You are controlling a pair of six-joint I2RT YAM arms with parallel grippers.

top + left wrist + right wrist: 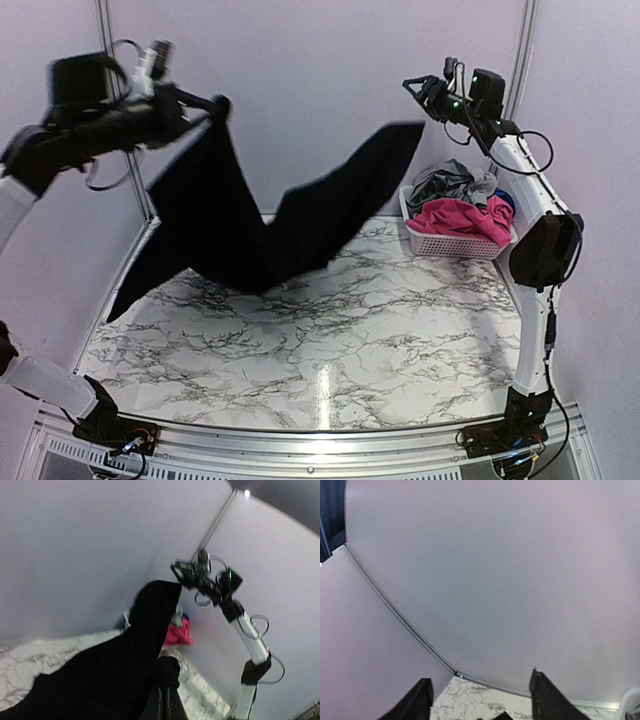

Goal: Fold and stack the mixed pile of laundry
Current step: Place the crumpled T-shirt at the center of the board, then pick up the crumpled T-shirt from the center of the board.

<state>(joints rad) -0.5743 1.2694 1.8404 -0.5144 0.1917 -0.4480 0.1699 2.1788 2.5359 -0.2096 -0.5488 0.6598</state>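
Note:
A large black cloth [230, 220] hangs in the air over the back of the marble table [330, 330]. My left gripper [215, 105], raised high at the left, is shut on its upper left corner. In the left wrist view the fingers [166, 695] pinch a bunched fold of the cloth [95, 680]. The cloth's blurred right corner [400, 135] floats free, just below and left of my right gripper [415, 88]. The right gripper [482, 702] is open with nothing between its fingers. The rest of the laundry pile, a pink piece [455, 215], a grey piece [450, 180] and a blue piece [505, 200], lies in the basket.
A white lattice basket [440, 243] stands at the back right corner of the table, seen past the cloth with its pink piece [177, 632] in the left wrist view. Pale walls close in behind and on both sides. The right arm [540, 250] rises along the right edge.

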